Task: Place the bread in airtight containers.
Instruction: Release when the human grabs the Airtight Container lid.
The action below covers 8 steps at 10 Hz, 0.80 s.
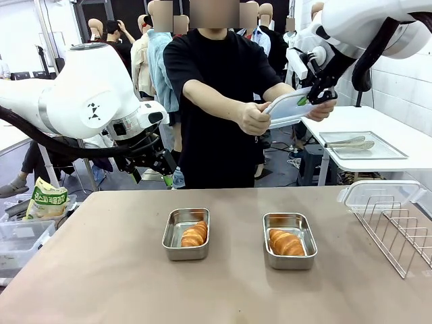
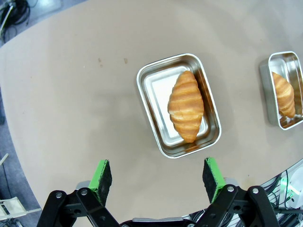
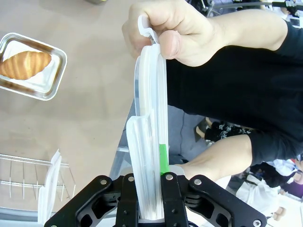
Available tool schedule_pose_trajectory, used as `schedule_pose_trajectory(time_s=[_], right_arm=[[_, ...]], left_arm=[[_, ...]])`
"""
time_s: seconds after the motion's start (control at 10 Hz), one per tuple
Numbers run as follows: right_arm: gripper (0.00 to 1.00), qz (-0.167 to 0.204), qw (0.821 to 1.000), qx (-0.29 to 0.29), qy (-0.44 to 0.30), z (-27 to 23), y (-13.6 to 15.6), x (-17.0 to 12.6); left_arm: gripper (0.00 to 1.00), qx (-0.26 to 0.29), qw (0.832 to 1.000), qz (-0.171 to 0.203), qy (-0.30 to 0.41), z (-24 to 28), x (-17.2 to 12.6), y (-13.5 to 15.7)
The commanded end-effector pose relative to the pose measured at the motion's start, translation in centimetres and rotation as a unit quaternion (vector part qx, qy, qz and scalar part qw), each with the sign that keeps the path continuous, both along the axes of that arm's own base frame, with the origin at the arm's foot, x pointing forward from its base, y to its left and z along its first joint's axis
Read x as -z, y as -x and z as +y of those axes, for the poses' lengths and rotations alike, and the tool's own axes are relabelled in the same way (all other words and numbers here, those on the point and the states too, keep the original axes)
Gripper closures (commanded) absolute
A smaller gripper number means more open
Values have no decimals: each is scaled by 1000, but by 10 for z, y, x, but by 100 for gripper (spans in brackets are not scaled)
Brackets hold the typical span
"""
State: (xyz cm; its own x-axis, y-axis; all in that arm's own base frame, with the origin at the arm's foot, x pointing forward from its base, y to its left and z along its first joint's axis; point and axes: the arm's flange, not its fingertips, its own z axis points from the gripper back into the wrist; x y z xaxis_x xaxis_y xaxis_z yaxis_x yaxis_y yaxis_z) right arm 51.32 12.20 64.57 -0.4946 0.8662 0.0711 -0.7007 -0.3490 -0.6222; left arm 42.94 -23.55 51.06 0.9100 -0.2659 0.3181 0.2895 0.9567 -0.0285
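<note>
Bread (image 1: 194, 234) lies in both open tubs (image 1: 170, 229) on desk (image 1: 101, 270). Right end effector (image 1: 312, 100) pinches lid (image 1: 283, 109); person's hand (image 1: 253, 118) grips its other end, so likely a handover. Left end effector (image 2: 157, 175) spread, aimed down at one.

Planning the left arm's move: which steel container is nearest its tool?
The container on the robot's left, centred ahead of the open left tool; the other container sits off at the wrist view's edge.

Robotics lab (staged like a clothes shop): my white arms (image 1: 88, 101) flank a plain brown table (image 1: 101, 270). Behind it are a white bench (image 1: 412, 135), a block wall (image 1: 405, 88) and a plastic storage bin (image 1: 23, 236).
</note>
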Motion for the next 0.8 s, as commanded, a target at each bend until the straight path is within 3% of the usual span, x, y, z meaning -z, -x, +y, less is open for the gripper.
schedule_pose_trajectory(time_s=[0.0,0.7], right_arm=[[100,-2,1000,-5,-12,-2,0,2],[100,-2,1000,-5,-12,-2,0,2]], left_arm=[[0,-4,1000,0,2,1,-1,0],[0,-4,1000,0,2,1,-1,0]])
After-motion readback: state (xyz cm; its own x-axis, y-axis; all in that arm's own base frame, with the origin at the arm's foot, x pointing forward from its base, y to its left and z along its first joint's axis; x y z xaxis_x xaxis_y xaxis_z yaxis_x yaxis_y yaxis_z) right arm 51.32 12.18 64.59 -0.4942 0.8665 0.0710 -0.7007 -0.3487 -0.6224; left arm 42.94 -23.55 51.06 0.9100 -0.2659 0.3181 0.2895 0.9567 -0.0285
